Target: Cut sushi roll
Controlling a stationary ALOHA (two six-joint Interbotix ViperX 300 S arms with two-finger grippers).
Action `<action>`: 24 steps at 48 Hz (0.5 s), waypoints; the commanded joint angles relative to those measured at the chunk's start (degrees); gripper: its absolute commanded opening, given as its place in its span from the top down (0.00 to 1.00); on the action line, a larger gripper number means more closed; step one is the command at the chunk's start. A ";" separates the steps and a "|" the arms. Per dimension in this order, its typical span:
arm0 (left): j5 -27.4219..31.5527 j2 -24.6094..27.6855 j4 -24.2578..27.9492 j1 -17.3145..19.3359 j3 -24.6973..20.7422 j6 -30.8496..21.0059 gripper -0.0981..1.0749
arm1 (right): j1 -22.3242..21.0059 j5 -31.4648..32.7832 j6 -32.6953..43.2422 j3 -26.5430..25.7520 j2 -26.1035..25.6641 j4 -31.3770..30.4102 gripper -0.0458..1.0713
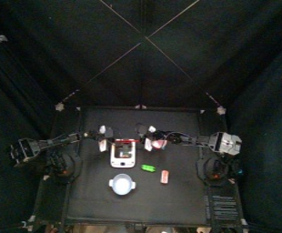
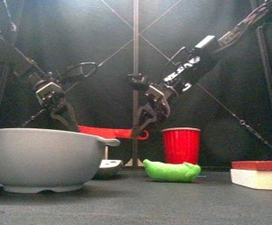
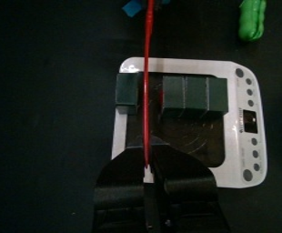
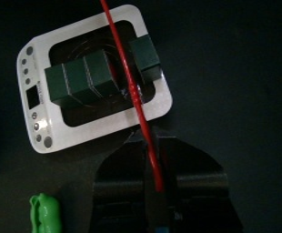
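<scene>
The sushi roll (image 3: 186, 94) is a dark stubby log lying on the white board (image 3: 246, 118). A thin red knife (image 3: 147, 73) crosses it edge-on, and one dark piece (image 3: 126, 91) sits apart on the blade's far side. My left gripper (image 3: 150, 155) is shut on one end of the knife. My right gripper (image 4: 156, 159) is shut on the other end of the knife (image 4: 129, 64), above the roll (image 4: 95, 77) and board (image 4: 58, 136). In the front view the knife (image 2: 103, 134) spans between both grippers.
A grey bowl (image 2: 51, 158) stands at the front left, with a red cup (image 2: 182, 145) behind a small green piece (image 2: 171, 170). A white block with a red top (image 2: 258, 176) lies at the right. The green piece (image 1: 146, 167) is just beside the board (image 1: 123, 162).
</scene>
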 commanded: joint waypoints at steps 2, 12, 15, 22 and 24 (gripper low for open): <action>0.18 -2.02 -0.44 -2.46 -0.18 -0.35 0.64 | 0.62 -0.62 0.26 -0.79 -3.25 0.18 0.73; -0.18 -4.13 -1.41 -5.27 2.20 -0.44 0.64 | 2.90 -0.70 0.18 -0.53 -4.04 0.09 0.73; -0.26 -4.57 -1.85 -5.80 2.81 -0.35 0.64 | 3.52 -0.70 0.18 -0.44 -4.04 0.09 0.73; -0.79 -5.10 -2.64 -6.33 3.78 -0.35 0.64 | 4.22 -0.70 0.35 -0.18 -4.04 0.18 0.73; -0.88 -5.10 -2.64 -6.33 3.96 -0.35 0.64 | 4.22 -0.70 0.35 -0.09 -4.04 0.09 0.73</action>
